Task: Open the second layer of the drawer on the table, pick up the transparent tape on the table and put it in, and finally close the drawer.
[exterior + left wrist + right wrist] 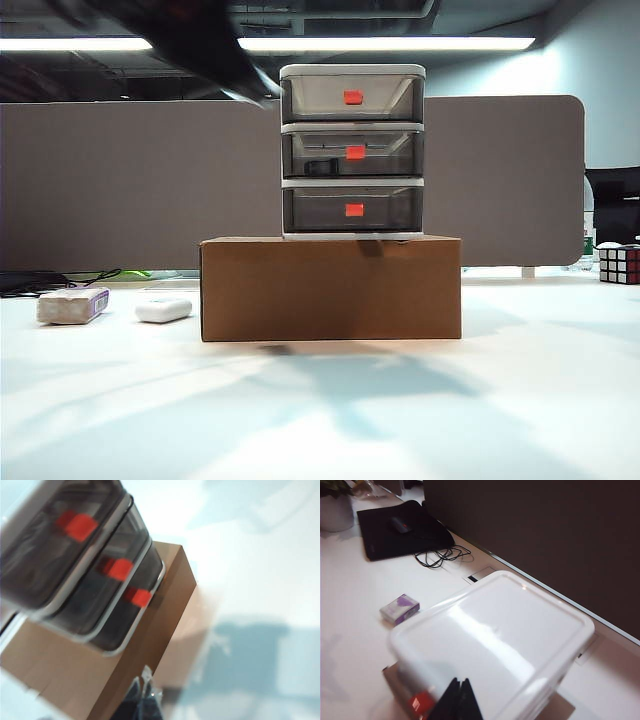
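Below my right gripper (pixel 456 700), whose fingers are pressed together on nothing, I see the white top of the drawer (pixel 352 152) unit. It stands upright on a brown box (pixel 331 288), all fronts shut and facing the camera. My left gripper (pixel 145 700), also closed, hangs in front of it. I judge the plastic light and slippery, but I should pull nothing now and draw my arms back. The tape is in the middle drawer.

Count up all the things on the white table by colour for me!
White drawer unit with smoky drawers: 1
Brown cardboard box: 1
White case: 1
Grey-purple block: 1
Multicoloured puzzle cube: 1
Total: more than 5, with the black mouse pad, mouse and cables, the potted plant and the bottle
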